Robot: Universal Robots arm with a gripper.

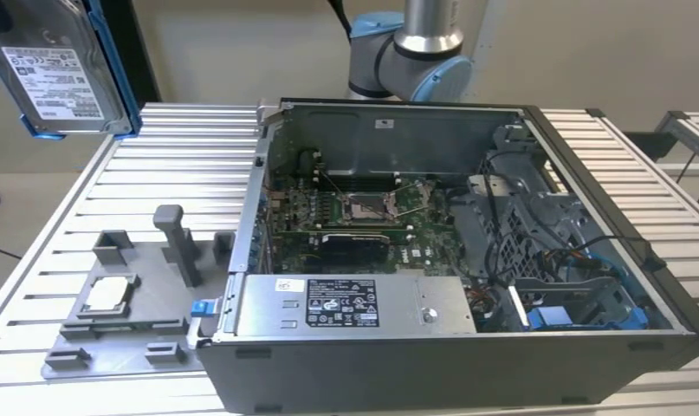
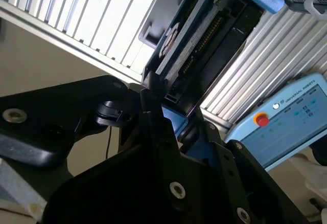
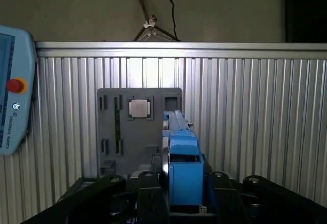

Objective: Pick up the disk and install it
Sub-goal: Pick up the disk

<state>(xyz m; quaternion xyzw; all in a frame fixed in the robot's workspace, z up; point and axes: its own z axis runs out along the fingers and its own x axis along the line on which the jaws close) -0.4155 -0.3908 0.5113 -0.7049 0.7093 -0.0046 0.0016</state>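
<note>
The disk hangs high above the table at the exterior view's far left, its silver face with the white label showing and its blue carrier frame along the edge. In the first wrist view my gripper is shut on the disk, seen edge-on, with a black finger on either side of the blue carrier. The second wrist view shows the gripper from the other side, with a strip of the blue carrier between the fingers.
An open computer case lies on the slatted metal table, motherboard exposed, with a blue-tabbed drive bay at its right. A grey fixture tray holds a small silver chip. A teach pendant is at the table's edge. The arm's base stands behind the case.
</note>
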